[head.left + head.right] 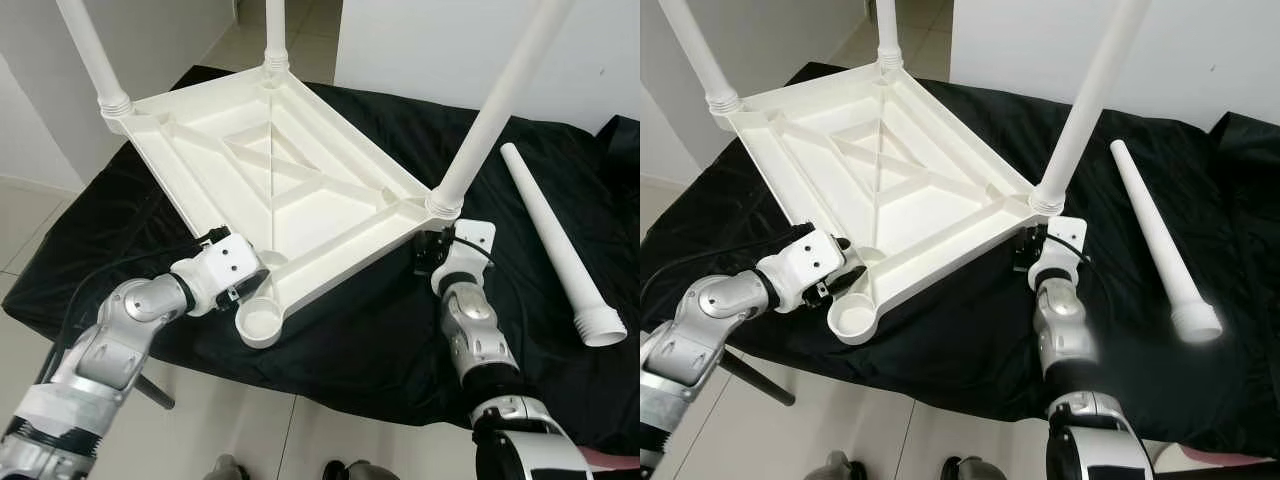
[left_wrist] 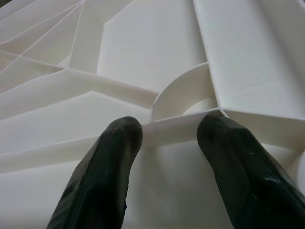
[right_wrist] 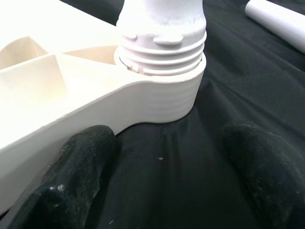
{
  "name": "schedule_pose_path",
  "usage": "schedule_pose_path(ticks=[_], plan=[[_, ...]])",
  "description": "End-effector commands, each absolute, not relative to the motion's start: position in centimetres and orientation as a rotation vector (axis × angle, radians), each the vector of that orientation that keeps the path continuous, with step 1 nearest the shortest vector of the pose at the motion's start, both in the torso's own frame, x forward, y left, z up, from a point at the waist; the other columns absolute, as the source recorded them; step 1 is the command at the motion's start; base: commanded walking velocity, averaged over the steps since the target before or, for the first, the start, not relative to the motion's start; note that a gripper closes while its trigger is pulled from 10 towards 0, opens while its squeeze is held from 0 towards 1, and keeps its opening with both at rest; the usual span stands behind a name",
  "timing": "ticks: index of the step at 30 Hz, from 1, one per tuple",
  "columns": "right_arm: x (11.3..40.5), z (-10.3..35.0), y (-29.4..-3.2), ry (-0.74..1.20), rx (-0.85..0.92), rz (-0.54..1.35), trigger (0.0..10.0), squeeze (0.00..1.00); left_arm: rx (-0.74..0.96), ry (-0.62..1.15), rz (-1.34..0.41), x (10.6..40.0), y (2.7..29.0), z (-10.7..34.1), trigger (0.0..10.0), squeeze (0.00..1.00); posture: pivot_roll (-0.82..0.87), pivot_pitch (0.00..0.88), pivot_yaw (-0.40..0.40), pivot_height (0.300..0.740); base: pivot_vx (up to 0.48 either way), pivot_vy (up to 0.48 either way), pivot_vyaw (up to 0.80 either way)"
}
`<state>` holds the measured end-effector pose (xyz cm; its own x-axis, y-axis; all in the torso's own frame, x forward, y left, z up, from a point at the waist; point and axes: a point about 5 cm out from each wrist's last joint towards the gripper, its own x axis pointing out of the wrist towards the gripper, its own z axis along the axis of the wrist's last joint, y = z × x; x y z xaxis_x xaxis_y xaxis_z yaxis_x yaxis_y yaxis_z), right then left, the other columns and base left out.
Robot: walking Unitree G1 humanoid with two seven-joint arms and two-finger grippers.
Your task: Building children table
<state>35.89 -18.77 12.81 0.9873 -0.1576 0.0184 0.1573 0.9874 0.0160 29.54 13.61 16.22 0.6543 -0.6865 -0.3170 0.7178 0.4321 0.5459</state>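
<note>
The white plastic table top (image 1: 300,215) lies upside down on a black cloth. Three white legs stand in its corners; the nearest one (image 1: 490,110) is screwed into the near right socket (image 3: 162,95). The near corner socket (image 1: 261,322) is empty. A loose leg (image 1: 556,240) lies on the cloth to the right. My left gripper (image 2: 169,126) is open at the table's near left rim, beside the empty socket, its fingertips spread along a rib. My right gripper (image 3: 167,138) is open just above the cloth, pointing at the base of the screwed-in leg.
The black cloth (image 1: 380,340) covers a low surface whose front edge is close to me, with pale tiled floor (image 1: 260,430) below. A white wall (image 1: 440,50) stands behind. A dark rod (image 1: 155,392) sticks out under my left arm.
</note>
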Motion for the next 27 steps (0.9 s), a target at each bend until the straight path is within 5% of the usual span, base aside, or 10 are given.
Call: schedule_pose_path(ticks=[1, 16, 27], plan=[[36.2, 12.7, -17.7, -0.021, 0.055, -0.09, 10.0, 0.0, 0.677, 0.094, -1.008, 28.4, 11.5, 14.6, 10.0, 0.0, 0.06, 0.12, -0.063, 0.74, 0.0, 0.0, 0.0], [38.1, 14.5, -15.8, -0.076, 0.023, 0.031, 10.0, 0.0, 0.622, -0.024, -1.128, 28.6, 4.7, 15.4, 10.0, 0.0, 0.06, 0.1, -0.046, 0.74, 0.0, 0.0, 0.0], [36.7, 14.2, -18.9, -0.171, 0.008, -0.073, 10.0, 0.0, 0.629, -0.077, -1.057, 30.0, 5.6, 16.3, 10.0, 0.0, 0.04, 0.112, -0.047, 0.74, 0.0, 0.0, 0.0]])
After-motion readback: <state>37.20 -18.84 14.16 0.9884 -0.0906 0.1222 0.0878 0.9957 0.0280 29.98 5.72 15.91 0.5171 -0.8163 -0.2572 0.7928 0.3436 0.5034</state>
